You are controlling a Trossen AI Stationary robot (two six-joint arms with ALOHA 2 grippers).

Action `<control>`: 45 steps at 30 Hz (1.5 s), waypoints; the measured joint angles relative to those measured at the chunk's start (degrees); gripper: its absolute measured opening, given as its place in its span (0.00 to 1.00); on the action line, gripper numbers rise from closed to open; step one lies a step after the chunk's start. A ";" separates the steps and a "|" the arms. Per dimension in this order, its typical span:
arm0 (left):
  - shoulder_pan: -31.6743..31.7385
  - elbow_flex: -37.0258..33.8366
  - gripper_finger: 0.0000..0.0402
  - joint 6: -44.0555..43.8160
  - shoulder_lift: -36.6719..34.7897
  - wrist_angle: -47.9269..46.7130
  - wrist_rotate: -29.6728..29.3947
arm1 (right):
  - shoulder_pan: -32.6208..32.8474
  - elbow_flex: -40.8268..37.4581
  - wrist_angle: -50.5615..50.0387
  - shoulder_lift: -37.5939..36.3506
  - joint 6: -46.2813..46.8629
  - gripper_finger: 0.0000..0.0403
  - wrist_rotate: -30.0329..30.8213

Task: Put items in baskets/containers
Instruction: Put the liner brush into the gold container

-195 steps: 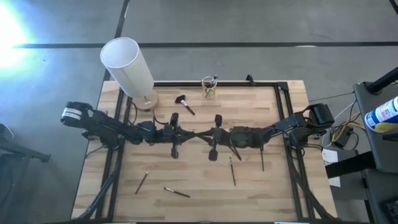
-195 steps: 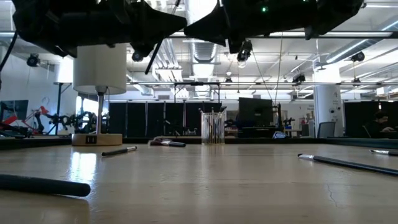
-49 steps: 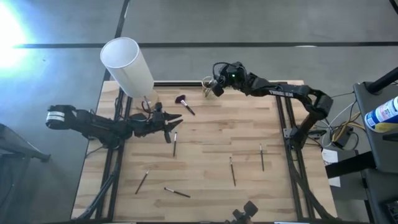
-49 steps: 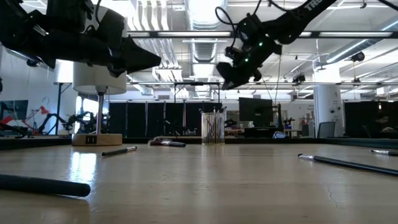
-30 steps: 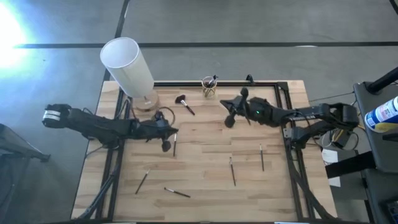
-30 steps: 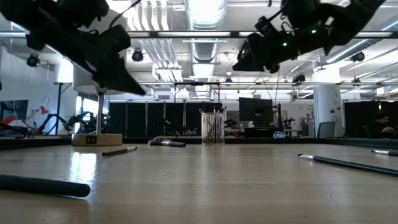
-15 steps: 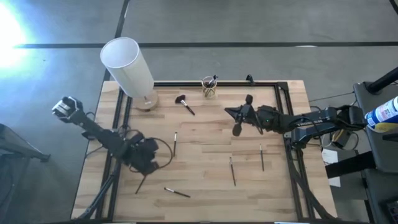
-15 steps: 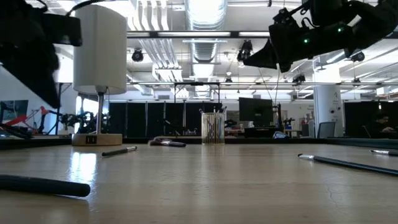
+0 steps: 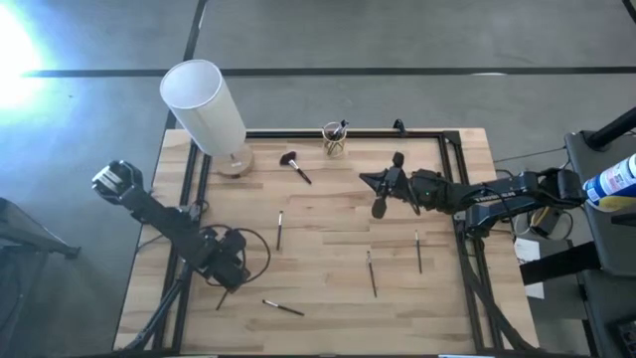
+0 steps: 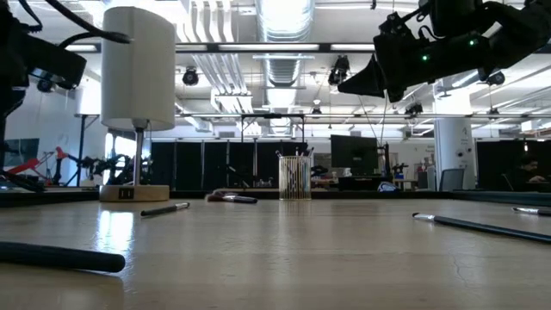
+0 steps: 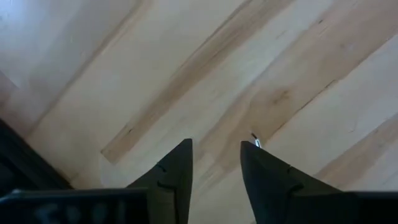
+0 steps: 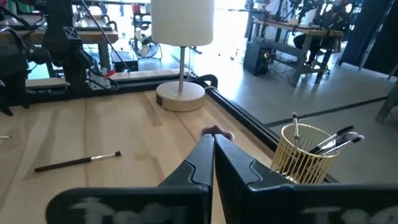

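A small clear yellowish cup (image 9: 335, 140) stands at the table's far edge with a few dark brushes upright in it; it also shows in the right wrist view (image 12: 309, 158). Loose brushes lie flat on the wood: one (image 9: 279, 229), another (image 9: 283, 307), two at the right (image 9: 371, 271) (image 9: 418, 251), and a bushy-headed one (image 9: 294, 165). My left gripper (image 9: 228, 272) points down over the near left of the table, open (image 11: 216, 144), with a brush's pale tip (image 11: 255, 139) beside one finger. My right gripper (image 9: 368, 180) hovers shut (image 12: 213, 138) right of centre, aimed at the left.
A tall white cylinder lamp (image 9: 204, 102) on a round base stands at the far left corner. A black frame (image 9: 445, 134) runs along the table's far and side edges. Bare wood lies in the middle of the table (image 9: 328, 224).
My left gripper has swung from tip to tip with the right one at the table's middle well to the left and somewhat toward the near edge, tipping to point down over the near-left brush. My right gripper has moved well back toward the far edge and to the right and then held still. No brush has moved.
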 joint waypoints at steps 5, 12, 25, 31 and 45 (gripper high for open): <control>-0.20 0.00 0.32 -0.71 0.94 0.51 1.11 | 0.00 0.00 -0.02 0.00 0.02 0.02 -0.01; -0.20 -1.83 0.32 0.46 2.79 7.64 1.07 | 0.00 0.00 -0.11 0.05 0.20 0.02 -0.04; -0.16 -5.43 0.29 -0.74 6.36 14.43 3.26 | 0.00 0.00 -0.11 0.05 0.17 0.02 -0.11; -0.20 -6.47 0.20 -0.89 6.95 16.58 3.15 | 0.00 0.00 -0.11 0.05 0.15 0.02 -0.11; 1.07 -4.54 0.00 1.96 5.74 16.99 -2.24 | -0.02 0.00 -0.09 0.05 -0.04 0.02 -0.09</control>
